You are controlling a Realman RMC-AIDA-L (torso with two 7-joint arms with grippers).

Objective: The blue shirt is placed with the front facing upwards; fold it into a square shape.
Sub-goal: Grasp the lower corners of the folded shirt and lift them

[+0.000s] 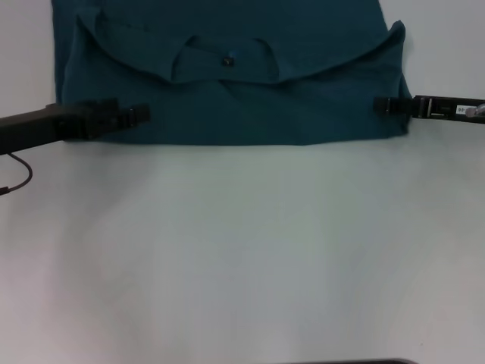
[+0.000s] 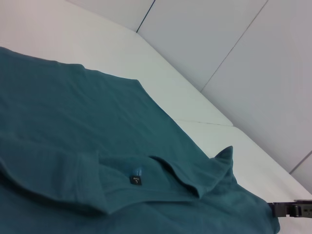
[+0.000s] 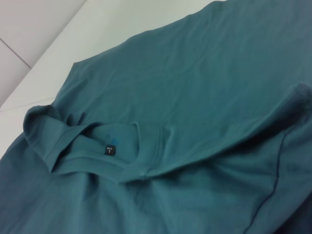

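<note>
The blue shirt [image 1: 227, 106] lies folded across the far part of the white table [image 1: 242, 250]. Its plain teal side is up, and the ribbed collar with a small dark label [image 1: 226, 58] is turned over on top. The label shows a letter L. My left gripper [image 1: 140, 114] lies over the shirt's left part near the front fold. At the shirt's right edge is my right gripper [image 1: 381, 105], level with the left one. The collar and label [image 2: 136, 179] appear in the left wrist view, with the right gripper [image 2: 292, 209] far off. The right wrist view holds the shirt [image 3: 195, 97] and its label [image 3: 111, 149].
The white table stretches bare from the shirt's front fold to the near edge. A thin black cable [image 1: 19, 178] hangs from the left arm over the table's left side. A grey panelled wall [image 2: 243, 58] stands behind the table.
</note>
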